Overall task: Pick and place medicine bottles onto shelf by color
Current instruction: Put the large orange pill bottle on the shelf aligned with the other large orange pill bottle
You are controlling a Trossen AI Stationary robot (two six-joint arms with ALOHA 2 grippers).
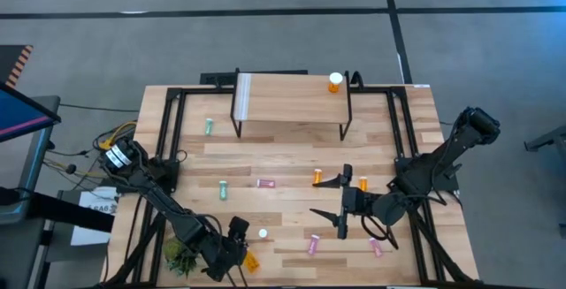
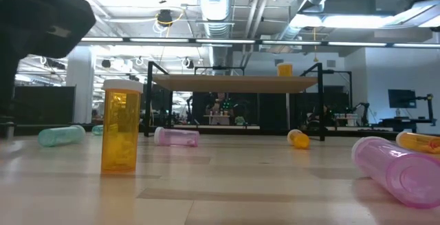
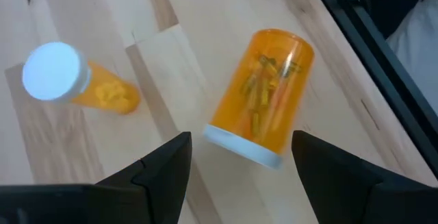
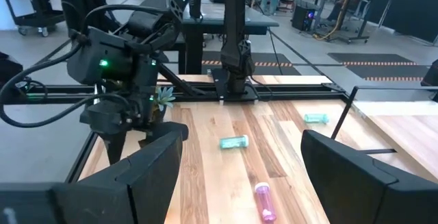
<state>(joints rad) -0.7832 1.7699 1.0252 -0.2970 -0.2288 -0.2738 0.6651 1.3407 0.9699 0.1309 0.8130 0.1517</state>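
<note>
My left gripper [image 1: 235, 238] is open near the table's near edge, left of centre. It hovers over a large orange bottle [image 3: 263, 101] that lies on its side with its white cap toward the fingers; the bottle also shows in the high view [image 1: 250, 260]. A second orange bottle [image 3: 55, 73] stands upright beside it on its base [image 2: 120, 130]. My right gripper [image 1: 320, 197] is open wide and empty at mid-table right, between two small orange bottles [image 1: 317, 178] [image 1: 363, 184]. The shelf [image 1: 292, 99] stands at the far middle with one orange bottle [image 1: 335, 82] upright on it.
Teal bottles [image 1: 210, 126] [image 1: 223, 189] and pink bottles [image 1: 266, 183] [image 1: 313, 246] [image 1: 377, 247] lie on their sides across the table. A small green plant [image 1: 181, 255] sits at the near left corner beside my left arm. Black frame rails [image 1: 164, 139] run along both table sides.
</note>
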